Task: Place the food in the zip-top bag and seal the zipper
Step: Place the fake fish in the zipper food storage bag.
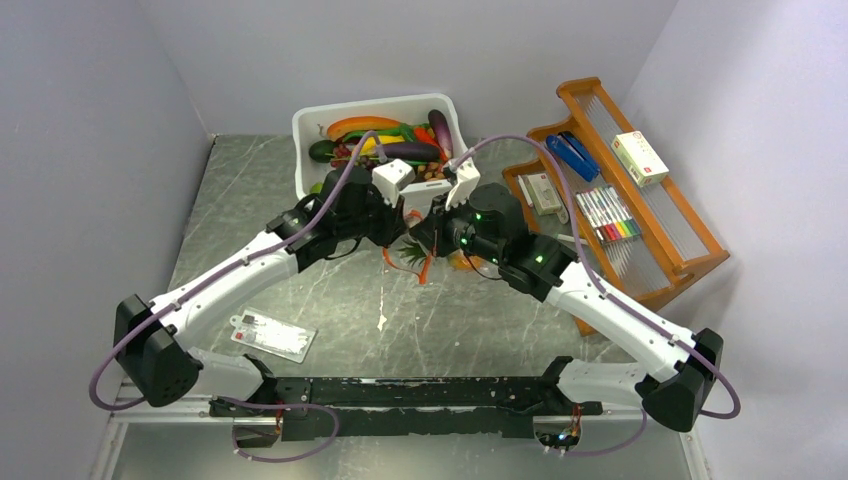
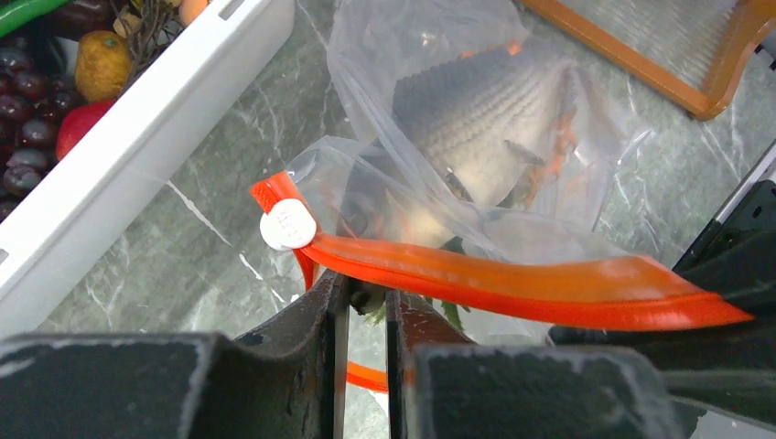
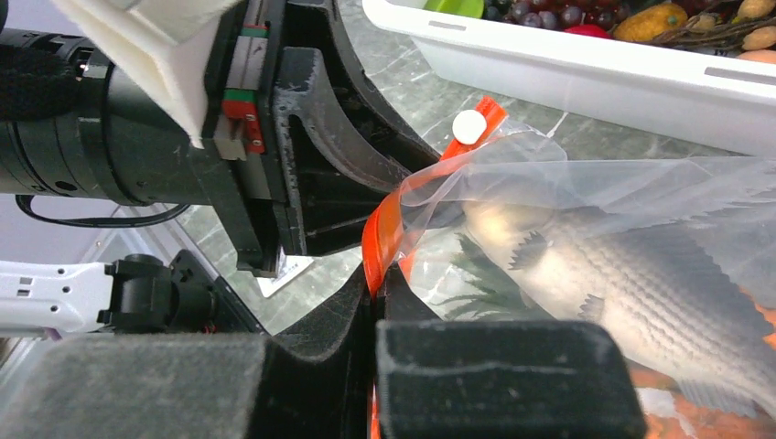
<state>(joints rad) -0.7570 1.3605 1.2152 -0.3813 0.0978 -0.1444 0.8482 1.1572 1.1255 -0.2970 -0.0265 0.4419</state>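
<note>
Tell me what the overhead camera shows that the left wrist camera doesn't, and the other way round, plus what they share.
Only the overhead view: the left arm and right arm whole, the white card near the left arm's base, and the markers on the orange rack. Only the left wrist view: a striped grey fish inside the zip-top bag, and the white slider on the zipper. Both: the white tub and the rack.
</note>
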